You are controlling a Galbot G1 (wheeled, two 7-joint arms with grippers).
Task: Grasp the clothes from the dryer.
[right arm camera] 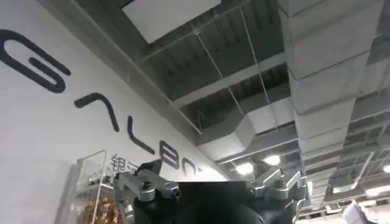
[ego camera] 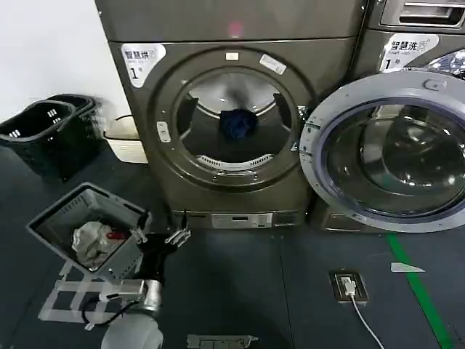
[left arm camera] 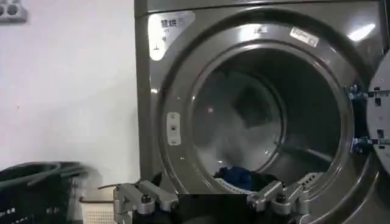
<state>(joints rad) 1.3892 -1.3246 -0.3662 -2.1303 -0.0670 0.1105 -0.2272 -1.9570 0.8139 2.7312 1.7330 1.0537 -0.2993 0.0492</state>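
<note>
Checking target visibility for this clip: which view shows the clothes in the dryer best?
The head view: the clothes sit as a whole dark blue lump in the open dryer drum. The left wrist view catches just their top above the left claw. The right wrist view faces the ceiling.

White wall point(ego camera: 43, 51), dark floor point(ego camera: 290, 291) – green floor stripe point(ego camera: 418, 291), black baskets point(ego camera: 43, 131).

small dark navy-blue fabric lump point(left arm camera: 239, 178): in the left wrist view, lower half hidden behind the black gripper body.
left gripper point(left arm camera: 211, 201): cut off by the frame's bottom edge.
right gripper point(right arm camera: 208, 190): cut off likewise.
round silver-rimmed glass door point(ego camera: 389, 149): right side cropped in the head view.
second bronze-grey machine point(ego camera: 414, 29): mostly hidden behind that door.
</note>
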